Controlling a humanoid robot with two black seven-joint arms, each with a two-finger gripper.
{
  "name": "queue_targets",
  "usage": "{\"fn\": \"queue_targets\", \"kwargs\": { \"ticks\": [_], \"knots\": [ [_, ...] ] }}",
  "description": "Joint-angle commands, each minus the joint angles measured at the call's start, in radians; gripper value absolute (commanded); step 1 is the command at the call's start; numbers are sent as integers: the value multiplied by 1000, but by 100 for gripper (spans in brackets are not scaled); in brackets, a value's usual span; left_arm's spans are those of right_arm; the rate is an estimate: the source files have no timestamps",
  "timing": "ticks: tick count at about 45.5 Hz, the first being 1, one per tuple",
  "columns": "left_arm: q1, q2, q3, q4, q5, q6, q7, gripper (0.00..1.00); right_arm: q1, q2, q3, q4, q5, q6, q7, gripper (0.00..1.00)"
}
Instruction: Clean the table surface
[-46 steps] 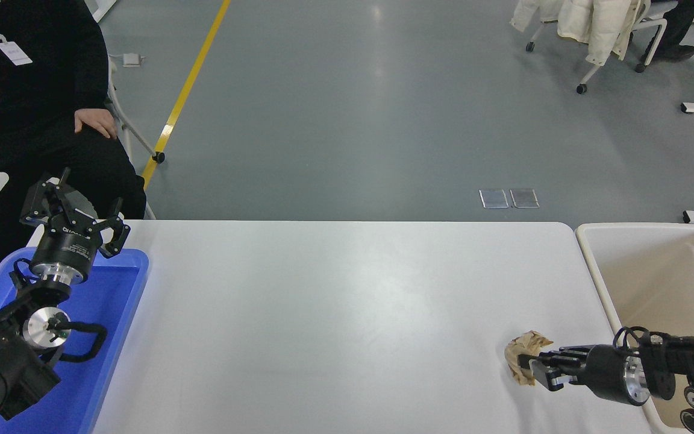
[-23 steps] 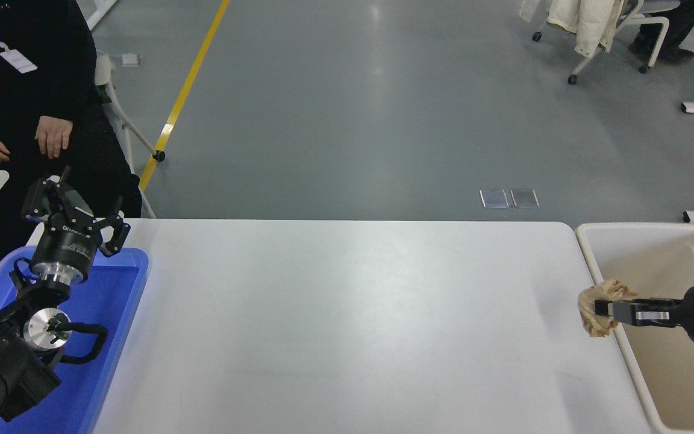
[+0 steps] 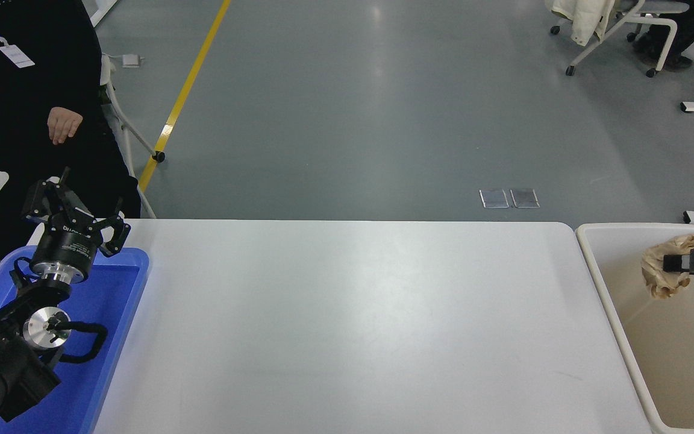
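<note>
The white surface (image 3: 347, 325) fills the lower middle of the view, a wide, smooth, plain rectangle with rounded far corners and a soft sheen from the lights overhead; it sits between a blue tray (image 3: 115, 313) at its left end and a cream bin (image 3: 609, 301) just beside its right end. The tray holds the parked left arm, whose left gripper (image 3: 76, 220) points level out over the tray's far edge with its fingers spread and grasping nothing. The right gripper (image 3: 675, 264) comes in from the right edge over the far part of the bin, its fingers clenched on a crumpled wad of brown paper (image 3: 663, 268) that hangs above the bin's floor, inside the line of the rim; the bin's pale bottom shows bare below it. The far edge of the surface runs straight across the picture, with grey floor beyond it; a yellow line (image 3: 187, 90) crosses that floor at the upper left. A person in dark clothes (image 3: 28, 90) sits at the far left corner, one hand (image 3: 64, 123) on a knee, close behind the left gripper; wheeled chairs (image 3: 618, 30) stand well apart at the upper right.
</note>
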Motion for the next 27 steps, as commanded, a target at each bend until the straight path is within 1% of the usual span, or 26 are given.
{"fn": "queue_targets", "kwargs": {
  "ticks": [1,6,10,13,20,27],
  "knots": [
    [0,0,0,1,0,0,0,100,11,0,-3,-41,9,17,1,0],
    [0,0,0,-1,0,0,0,100,6,43,-14,-156,25,9,1,0],
    [0,0,0,1,-2,0,0,100,-9,138,-21,-303,63,6,1,0],
    [0,0,0,1,0,0,0,100,-52,210,-20,-435,104,-1,1,0],
    [0,0,0,-1,0,0,0,100,-166,386,-3,-716,173,-81,1,0],
    [0,0,0,1,0,0,0,100,-239,535,-6,-903,273,-170,-2,0]
  ]
}}
